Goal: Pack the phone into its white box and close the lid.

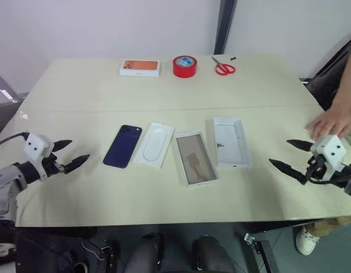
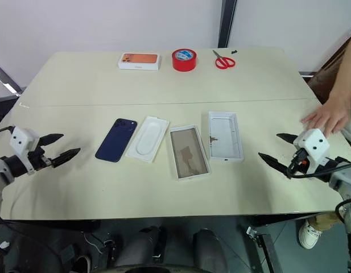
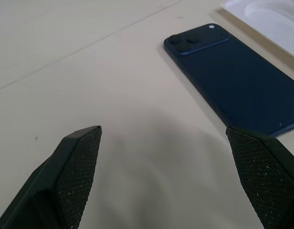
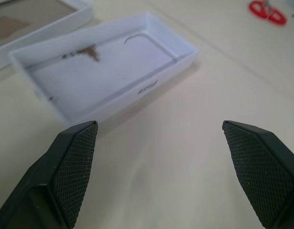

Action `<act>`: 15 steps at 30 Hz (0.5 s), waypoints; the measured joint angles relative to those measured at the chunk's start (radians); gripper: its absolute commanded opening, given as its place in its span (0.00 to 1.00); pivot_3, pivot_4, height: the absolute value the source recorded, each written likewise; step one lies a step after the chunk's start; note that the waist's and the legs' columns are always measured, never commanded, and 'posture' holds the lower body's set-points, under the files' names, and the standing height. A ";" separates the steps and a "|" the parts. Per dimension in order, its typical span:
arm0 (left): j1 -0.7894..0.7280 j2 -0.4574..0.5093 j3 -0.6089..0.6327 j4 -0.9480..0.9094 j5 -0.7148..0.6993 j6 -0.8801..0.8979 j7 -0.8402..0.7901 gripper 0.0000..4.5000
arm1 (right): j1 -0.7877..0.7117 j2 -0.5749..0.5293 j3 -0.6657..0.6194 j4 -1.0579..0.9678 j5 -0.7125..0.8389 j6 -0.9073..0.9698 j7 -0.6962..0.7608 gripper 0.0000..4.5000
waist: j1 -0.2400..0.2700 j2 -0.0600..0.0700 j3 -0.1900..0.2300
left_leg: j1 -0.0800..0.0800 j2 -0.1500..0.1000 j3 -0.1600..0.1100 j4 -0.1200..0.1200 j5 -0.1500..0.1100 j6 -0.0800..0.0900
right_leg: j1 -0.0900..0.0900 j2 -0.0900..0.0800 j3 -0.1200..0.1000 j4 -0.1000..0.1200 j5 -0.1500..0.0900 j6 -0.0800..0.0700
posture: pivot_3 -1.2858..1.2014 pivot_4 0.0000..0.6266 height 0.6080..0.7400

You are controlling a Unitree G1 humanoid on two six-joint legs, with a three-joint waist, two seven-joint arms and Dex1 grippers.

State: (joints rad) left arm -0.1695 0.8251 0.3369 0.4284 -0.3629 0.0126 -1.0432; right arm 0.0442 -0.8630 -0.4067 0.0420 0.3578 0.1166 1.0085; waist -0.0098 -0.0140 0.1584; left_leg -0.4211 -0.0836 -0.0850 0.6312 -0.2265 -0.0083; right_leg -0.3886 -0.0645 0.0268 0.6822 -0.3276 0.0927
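The left gripper is hovering with fingers spread wide and empty over the table's left edge, and just to its right the phone is lying back-up beside a white insert. Next, the white box and the lid are sitting open side by side at mid-table. The right gripper is hanging released near the right edge, a person's hand resting just behind it.

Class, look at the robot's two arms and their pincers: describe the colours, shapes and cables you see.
Each pincer, left and right, has two black pointed fingers with a cross-hatched grip texture. A white cube-like block with small dark dots sits behind each. Black cables run along the wrists, and the forearm casing is grey.
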 measured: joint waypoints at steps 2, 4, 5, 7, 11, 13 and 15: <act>0.006 0.000 0.001 -0.002 -0.001 0.000 0.003 0.97 | 0.019 0.000 -0.002 0.000 0.000 0.000 0.004 0.98 | -0.001 0.000 0.000 | 0.000 0.000 0.000 0.000 0.000 0.000 | 0.000 0.000 0.000 0.000 0.000 0.000 | 0.52 0.24 0.95; 0.006 -0.001 0.003 -0.020 -0.003 0.000 0.013 0.97 | 0.020 0.000 -0.002 -0.001 0.000 0.000 0.003 0.98 | -0.001 0.000 0.000 | 0.000 0.000 0.000 0.000 0.000 0.000 | 0.000 0.000 0.000 0.000 0.000 0.000 | 0.52 0.24 0.95; 0.006 -0.003 0.003 -0.034 -0.006 0.001 0.021 0.97 | 0.019 0.000 -0.002 -0.004 0.000 0.000 0.001 0.98 | -0.001 0.000 0.000 | 0.000 0.000 0.000 0.000 0.000 0.000 | 0.000 0.000 0.000 0.000 0.000 0.000 | 0.52 0.24 0.95; 0.005 -0.005 0.002 -0.058 -0.007 0.004 0.027 0.97 | 0.013 0.000 -0.001 -0.012 -0.001 0.000 -0.002 0.98 | -0.001 0.000 0.000 | 0.000 0.000 0.000 0.000 0.000 0.000 | 0.000 0.000 0.000 0.000 0.000 0.000 | 0.52 0.24 0.95; 0.005 -0.005 0.000 -0.071 -0.005 0.007 0.027 0.97 | -0.006 0.000 0.004 -0.015 -0.003 0.000 -0.004 0.98 | -0.002 0.000 0.000 | 0.000 0.000 0.000 0.000 0.000 0.000 | 0.000 0.000 0.000 0.000 0.000 0.000 | 0.52 0.24 0.95; 0.005 -0.005 0.000 -0.070 -0.003 0.007 0.027 0.97 | -0.015 0.000 0.011 -0.015 -0.005 0.000 -0.005 0.98 | -0.001 0.000 0.000 | 0.000 0.000 0.000 0.000 0.000 0.000 | 0.000 0.000 0.000 0.000 0.000 0.000 | 0.52 0.24 0.95; 0.002 -0.005 -0.001 -0.071 -0.002 0.007 0.027 0.97 | -0.022 0.000 0.018 -0.015 -0.012 -0.002 -0.008 0.98 | -0.001 0.000 0.000 | 0.000 0.000 0.000 0.000 0.000 0.000 | 0.000 0.000 0.000 0.000 0.000 0.000 | 0.52 0.24 0.95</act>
State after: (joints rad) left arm -0.1675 0.8201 0.3361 0.3579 -0.3648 0.0198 -1.0167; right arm 0.0222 -0.8628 -0.3887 0.0267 0.3462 0.1145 1.0005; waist -0.0104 -0.0140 0.1584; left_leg -0.4211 -0.0835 -0.0851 0.6311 -0.2265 -0.0083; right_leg -0.3888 -0.0645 0.0267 0.6823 -0.3276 0.0927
